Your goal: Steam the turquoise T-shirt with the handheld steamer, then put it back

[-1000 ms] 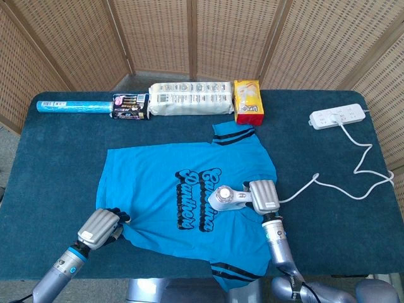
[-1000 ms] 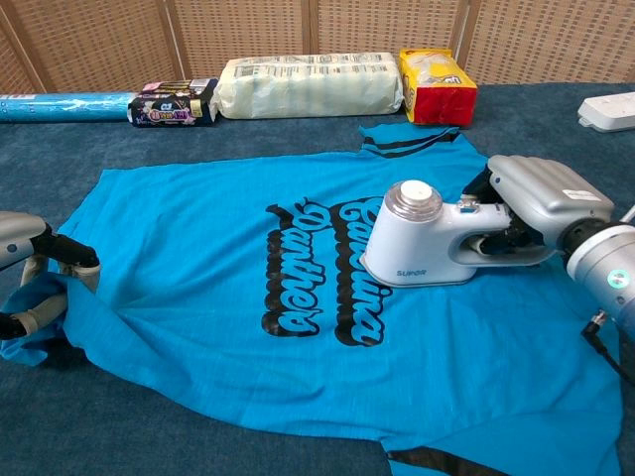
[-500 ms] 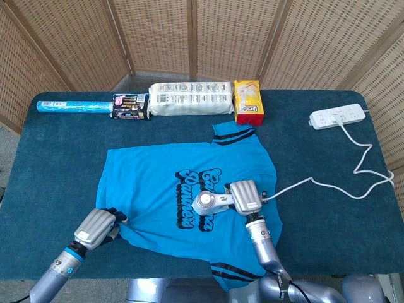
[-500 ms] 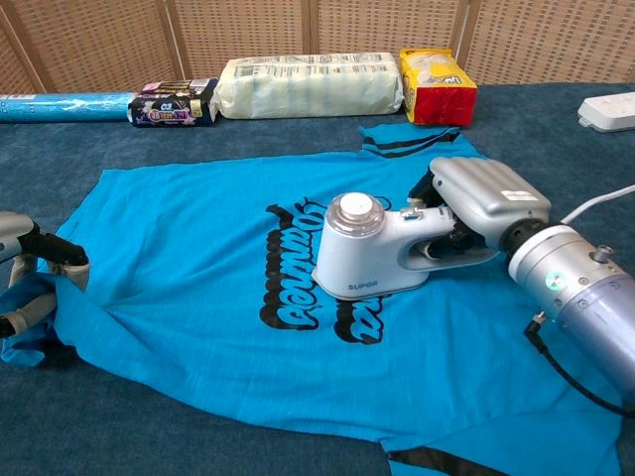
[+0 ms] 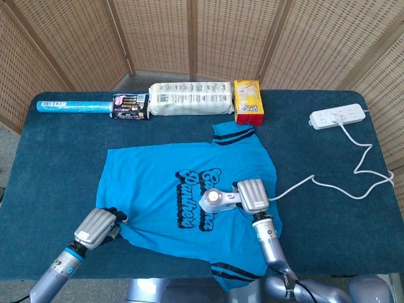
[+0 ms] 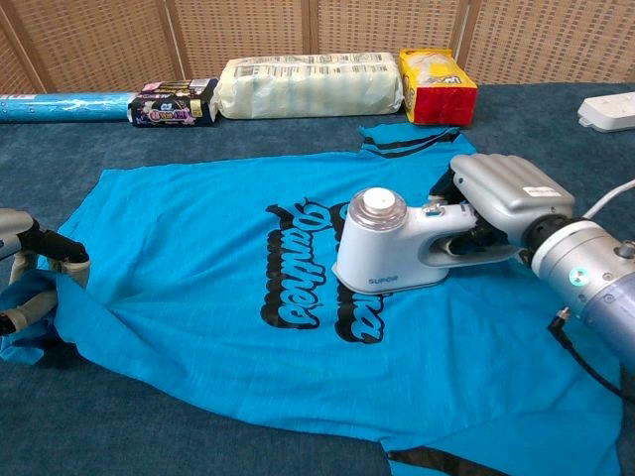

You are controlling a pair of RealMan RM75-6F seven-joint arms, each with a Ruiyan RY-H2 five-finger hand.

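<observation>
The turquoise T-shirt (image 5: 158, 183) (image 6: 208, 248) lies flat on the dark blue table, black lettering across its chest. My right hand (image 5: 255, 195) (image 6: 501, 198) grips the handle of the white handheld steamer (image 5: 216, 199) (image 6: 392, 246), whose head presses on the lettering. Its white cord (image 5: 328, 183) runs right to the power strip (image 5: 338, 116). At the shirt's lower left, my left hand (image 5: 98, 226) (image 6: 30, 273) pinches the bunched hem corner against the table.
Along the table's back edge lie a blue roll (image 5: 72, 106), a dark snack packet (image 5: 130, 106), a long white package (image 5: 188, 99) and a yellow-red box (image 5: 248, 100). Wicker screens stand behind. The cord loops over the table's right side.
The steamer slid left across the lettering, then came back a little to the right. The left hand kept its hold on the hem corner.
</observation>
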